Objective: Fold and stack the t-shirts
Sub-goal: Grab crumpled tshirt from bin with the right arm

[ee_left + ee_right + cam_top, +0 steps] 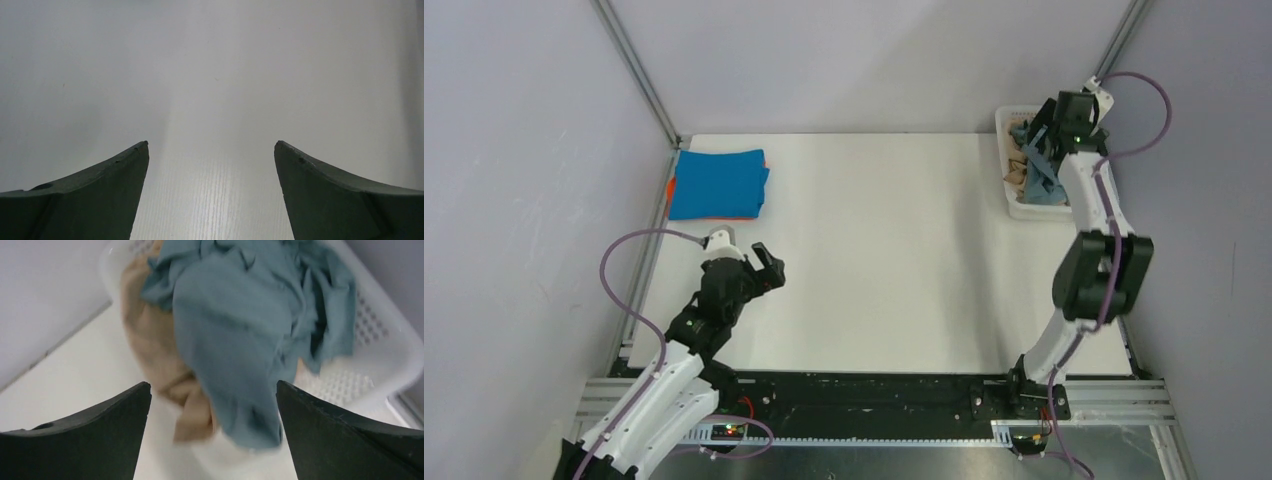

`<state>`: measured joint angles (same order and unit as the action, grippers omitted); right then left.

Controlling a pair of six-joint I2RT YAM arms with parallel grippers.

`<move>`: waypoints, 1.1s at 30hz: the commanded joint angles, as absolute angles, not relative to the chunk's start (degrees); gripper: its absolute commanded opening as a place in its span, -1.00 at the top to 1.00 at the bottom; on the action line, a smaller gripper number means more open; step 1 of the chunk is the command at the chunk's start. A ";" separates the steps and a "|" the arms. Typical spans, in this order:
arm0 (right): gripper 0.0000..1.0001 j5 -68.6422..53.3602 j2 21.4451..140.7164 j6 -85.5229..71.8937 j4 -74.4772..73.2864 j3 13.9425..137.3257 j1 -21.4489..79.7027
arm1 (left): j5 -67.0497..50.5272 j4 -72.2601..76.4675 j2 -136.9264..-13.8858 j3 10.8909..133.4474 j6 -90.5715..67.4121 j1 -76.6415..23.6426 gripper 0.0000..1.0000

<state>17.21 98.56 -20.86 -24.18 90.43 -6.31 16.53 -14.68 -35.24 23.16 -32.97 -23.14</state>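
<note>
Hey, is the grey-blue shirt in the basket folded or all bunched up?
Bunched up: the grey-blue shirt lies crumpled, in loose wrinkles, inside the white basket, partly over a beige shirt.

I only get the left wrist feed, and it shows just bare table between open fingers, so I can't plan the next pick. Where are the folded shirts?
Observer: The top view shows a folded bright blue t-shirt at the far left corner, lying on an orange t-shirt whose edge peeks out.
Operator: What is the other arm doing?
Observer: The right gripper is open above the white basket at the far right.
Operator: Anything in it?
Observer: Yes, a crumpled grey-blue t-shirt lies over a beige t-shirt.
</note>
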 commanded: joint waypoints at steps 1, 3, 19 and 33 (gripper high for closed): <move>-1.00 16.09 110.80 -17.97 -30.09 108.59 -9.27 | 19.28 -12.49 -36.32 25.18 -32.06 -23.34 -0.96; -1.00 15.81 116.79 -17.74 -30.38 114.54 -9.96 | 19.86 -12.48 -37.23 25.33 -32.02 -23.36 -0.97; -0.03 13.88 133.61 -17.17 -17.90 125.59 -12.29 | 22.10 -12.48 -40.52 26.05 -31.46 -23.34 -0.96; 1.00 11.92 115.72 -19.29 -16.50 127.19 -13.96 | 19.07 -12.65 -35.78 25.04 -32.04 -23.29 -0.96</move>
